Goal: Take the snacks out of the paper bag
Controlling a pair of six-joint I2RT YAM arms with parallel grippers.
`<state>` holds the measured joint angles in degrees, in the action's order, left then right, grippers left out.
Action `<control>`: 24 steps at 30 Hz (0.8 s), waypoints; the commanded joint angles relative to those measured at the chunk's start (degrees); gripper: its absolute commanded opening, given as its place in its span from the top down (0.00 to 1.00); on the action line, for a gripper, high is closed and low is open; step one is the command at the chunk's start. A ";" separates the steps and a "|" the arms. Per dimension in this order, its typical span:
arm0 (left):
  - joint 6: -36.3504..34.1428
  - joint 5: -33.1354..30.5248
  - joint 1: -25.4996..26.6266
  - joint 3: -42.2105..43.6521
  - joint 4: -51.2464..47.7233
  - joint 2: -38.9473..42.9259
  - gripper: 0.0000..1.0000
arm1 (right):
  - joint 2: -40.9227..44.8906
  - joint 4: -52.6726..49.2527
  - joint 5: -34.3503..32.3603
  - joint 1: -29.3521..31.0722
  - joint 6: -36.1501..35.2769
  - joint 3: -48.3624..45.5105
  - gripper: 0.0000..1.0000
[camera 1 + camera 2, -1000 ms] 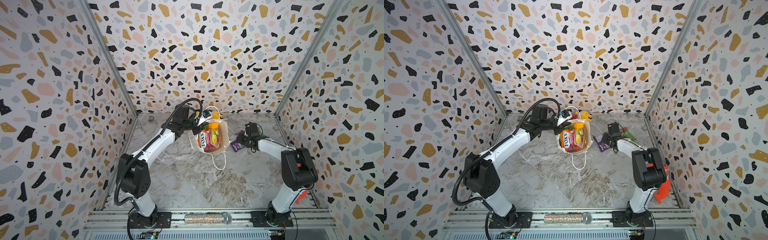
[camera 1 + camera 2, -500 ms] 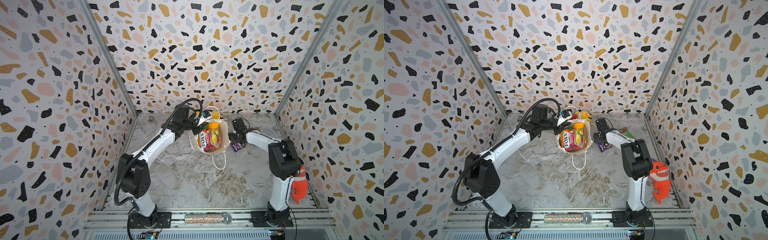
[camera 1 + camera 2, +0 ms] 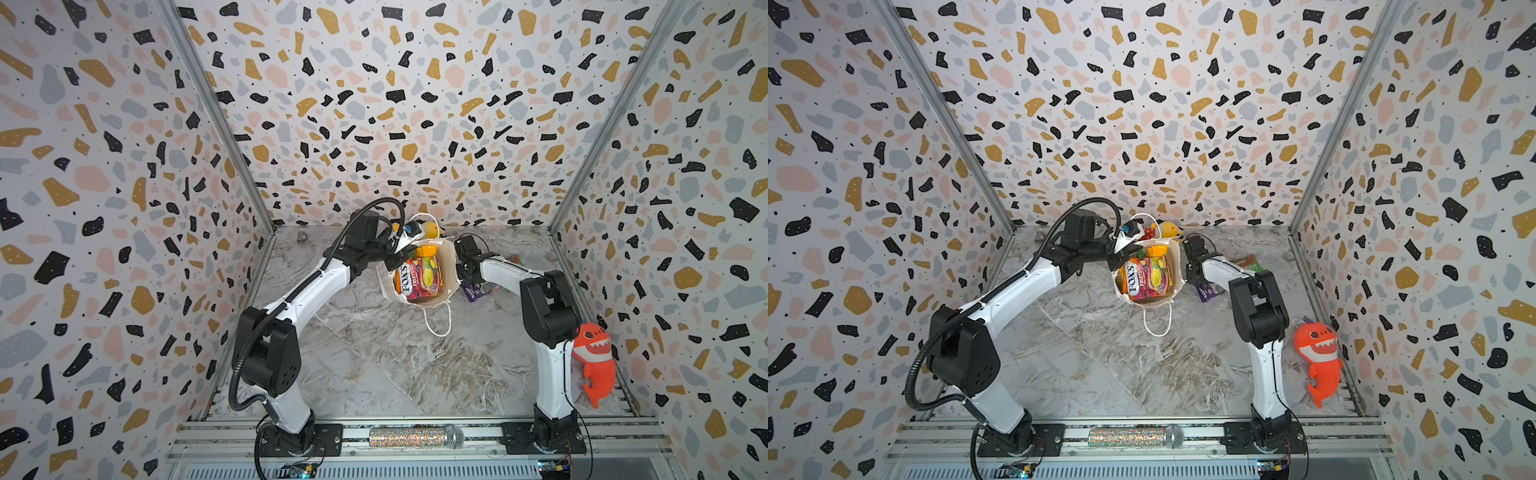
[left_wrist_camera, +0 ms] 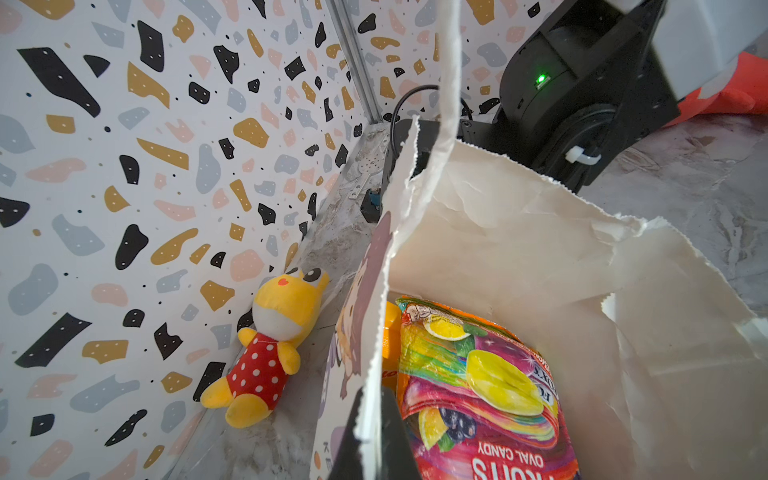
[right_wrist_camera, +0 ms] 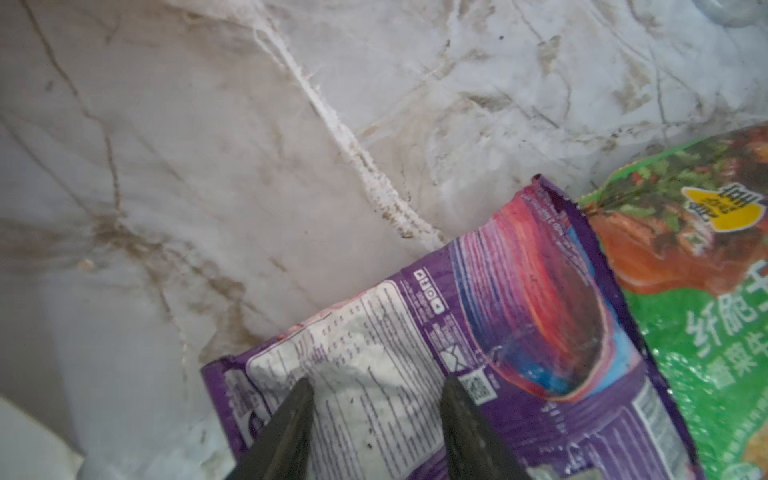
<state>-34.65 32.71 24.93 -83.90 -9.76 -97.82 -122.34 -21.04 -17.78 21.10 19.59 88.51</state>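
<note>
Pinching paper bag (image 3: 449,266) rim w/ my left jaws clamped shut holds its mouth open; FOX'S packet (image 3: 417,277) + orange packet (image 3: 428,251) lie inside. My right jaws gape empty over purple packet (image 5: 519,311), out on the worktop (image 5: 208,166) by green packet (image 5: 706,332). Next I'd enter from above, nip FOX'S top edge, clear of paper.

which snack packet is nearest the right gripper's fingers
The purple packet, lying flat on the table beside the green packet, just beneath the right gripper. The FOX'S packet sits inside the paper bag.
</note>
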 commanded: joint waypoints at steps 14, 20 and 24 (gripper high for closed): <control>1.26 1.85 0.41 0.63 2.06 2.72 1.00 | -4.59 -3.57 -0.18 -4.84 9.82 7.41 0.53; 0.99 1.92 0.39 0.23 1.68 2.81 1.00 | -1.25 -3.05 3.06 -4.89 8.34 8.01 0.48; 0.91 1.92 0.45 -0.21 1.34 2.37 1.00 | 4.17 -3.32 4.86 -4.24 6.46 8.63 0.45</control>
<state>-34.02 32.73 24.93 -83.55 -9.78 -97.08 -125.29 -22.61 -15.27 16.16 27.55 95.04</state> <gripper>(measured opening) 0.047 0.546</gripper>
